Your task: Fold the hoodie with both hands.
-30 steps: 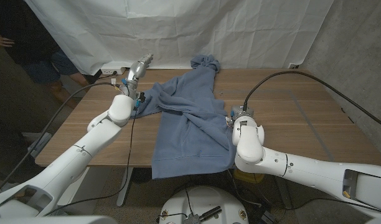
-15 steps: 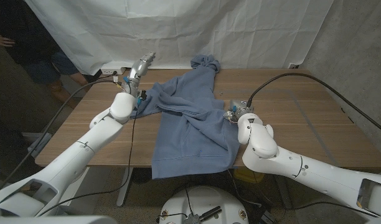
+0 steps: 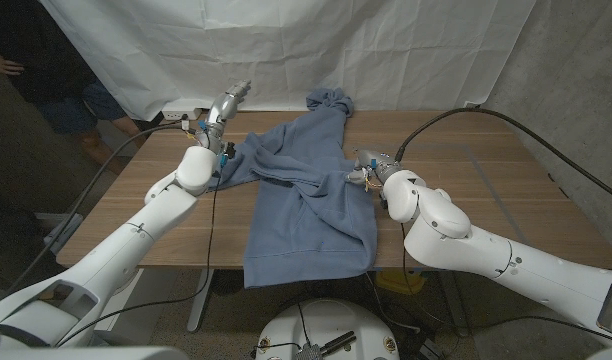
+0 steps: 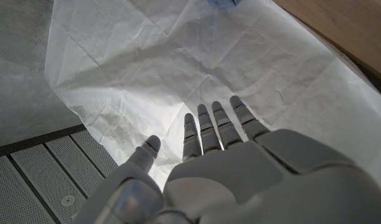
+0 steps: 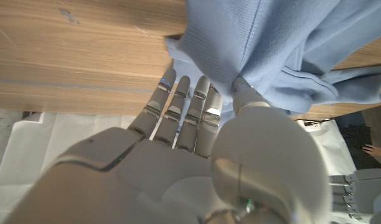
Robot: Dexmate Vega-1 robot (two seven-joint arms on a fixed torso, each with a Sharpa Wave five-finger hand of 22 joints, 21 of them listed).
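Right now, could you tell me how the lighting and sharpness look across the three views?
Head view: even light, sharp on the blue hoodie, dark at the left edge. Left wrist view: the white backdrop sheet is bright, the left robot hand soft and near. Right wrist view: the right robot hand is large and slightly blurred; the hoodie's weave is crisp.

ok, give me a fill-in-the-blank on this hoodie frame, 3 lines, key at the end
The hoodie is ____ in colour.
The ____ hand reaches the hoodie's edge.
The left hand, fingers apart, holds ____.
The hoodie's bottom hem hangs over the table's ____ edge.

Missing words: blue; right; nothing; front
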